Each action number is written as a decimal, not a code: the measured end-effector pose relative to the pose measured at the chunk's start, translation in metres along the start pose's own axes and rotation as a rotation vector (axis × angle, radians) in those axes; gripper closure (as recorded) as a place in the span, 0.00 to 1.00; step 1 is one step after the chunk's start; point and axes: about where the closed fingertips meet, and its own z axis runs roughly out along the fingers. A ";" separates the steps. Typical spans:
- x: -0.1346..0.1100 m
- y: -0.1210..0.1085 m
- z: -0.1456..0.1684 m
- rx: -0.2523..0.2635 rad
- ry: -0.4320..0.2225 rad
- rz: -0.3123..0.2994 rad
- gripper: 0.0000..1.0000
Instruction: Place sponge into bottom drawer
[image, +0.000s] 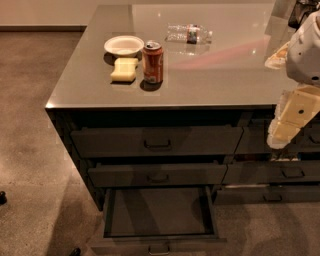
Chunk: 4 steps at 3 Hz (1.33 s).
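Observation:
The pale yellow sponge (124, 69) lies on the grey counter (210, 75), just in front of the white bowl (123, 45) and left of an orange soda can (153, 62). The bottom drawer (157, 212) is pulled out below the counter front. Its dark inner tray holds nothing, and its small metal handle (158, 247) is at the frame's bottom edge. My gripper (284, 154) hangs at the right side, in front of the right-hand drawers. It is far right of the sponge and above and right of the open drawer.
A clear plastic water bottle (189, 34) lies on its side at the back of the counter. Two closed drawer fronts (157, 141) with black handles sit above the open drawer. More closed drawers (292, 172) are on the right. Speckled floor lies left.

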 end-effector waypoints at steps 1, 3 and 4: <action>0.000 0.000 0.000 0.000 0.000 0.000 0.00; -0.062 -0.027 0.012 0.023 -0.056 -0.150 0.00; -0.147 -0.055 0.011 0.093 -0.113 -0.297 0.00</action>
